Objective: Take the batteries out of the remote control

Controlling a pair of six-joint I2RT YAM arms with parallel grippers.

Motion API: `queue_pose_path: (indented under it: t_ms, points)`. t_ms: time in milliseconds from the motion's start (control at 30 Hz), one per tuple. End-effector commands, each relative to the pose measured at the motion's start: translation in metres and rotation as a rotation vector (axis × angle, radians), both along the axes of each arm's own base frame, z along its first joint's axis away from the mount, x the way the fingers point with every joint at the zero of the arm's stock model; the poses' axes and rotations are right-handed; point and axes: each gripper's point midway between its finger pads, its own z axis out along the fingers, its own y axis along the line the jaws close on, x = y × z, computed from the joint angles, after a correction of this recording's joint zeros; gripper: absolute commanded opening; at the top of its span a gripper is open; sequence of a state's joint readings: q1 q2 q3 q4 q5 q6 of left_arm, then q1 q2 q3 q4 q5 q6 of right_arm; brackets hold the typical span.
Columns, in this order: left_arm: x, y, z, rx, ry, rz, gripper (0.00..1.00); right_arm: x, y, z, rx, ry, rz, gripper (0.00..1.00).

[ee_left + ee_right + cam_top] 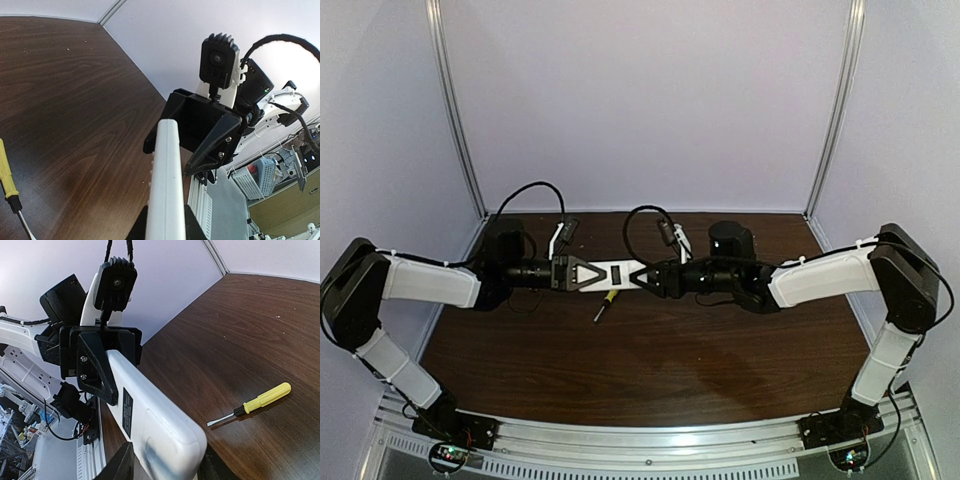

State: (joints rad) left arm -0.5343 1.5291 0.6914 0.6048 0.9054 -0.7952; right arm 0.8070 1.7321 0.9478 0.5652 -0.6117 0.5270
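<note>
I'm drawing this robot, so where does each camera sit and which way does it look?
Top: high behind the arms, looking down at the table; both arms show, meeting at the remote control.
Left wrist: looks along the remote control at the right gripper; own fingers below.
Right wrist: faces back at the left gripper; own fingers below.
Both wrist views share the yellow screwdriver.

Dark brown wood-grain counter [670, 360] observed. A white flat rectangular remote control [620, 273] with a small dark patch hangs level above the counter, toward 12 o'clock of its centre. The black left claw [600, 273] is closed over its 9 o'clock end; the black right claw [640, 276] encloses its 3 o'clock end. A yellow-handled screwdriver [606, 302] lies at the remote's 6 o'clock, blade toward 7 o'clock.
</note>
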Motion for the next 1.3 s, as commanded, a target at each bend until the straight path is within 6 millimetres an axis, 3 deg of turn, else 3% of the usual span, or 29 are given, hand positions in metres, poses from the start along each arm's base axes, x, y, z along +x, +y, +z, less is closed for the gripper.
queue_pose_path:
  t_ms: [0,933,1067,1267]
  points:
    - [-0.001,-0.005,0.005,-0.025,-0.044,-0.020,0.00,0.008,0.002,0.001,-0.002,-0.003,-0.016,0.43]
    - [-0.004,-0.007,-0.007,-0.018,-0.021,-0.034,0.00,0.000,-0.007,-0.020,-0.039,0.051,-0.024,0.25]
    - [-0.007,-0.005,-0.011,-0.022,-0.011,-0.028,0.00,-0.004,-0.007,-0.023,-0.043,0.065,-0.021,0.34]
    - [-0.014,-0.002,-0.017,-0.053,0.017,-0.014,0.00,-0.014,-0.007,-0.027,-0.071,0.075,-0.030,0.58]
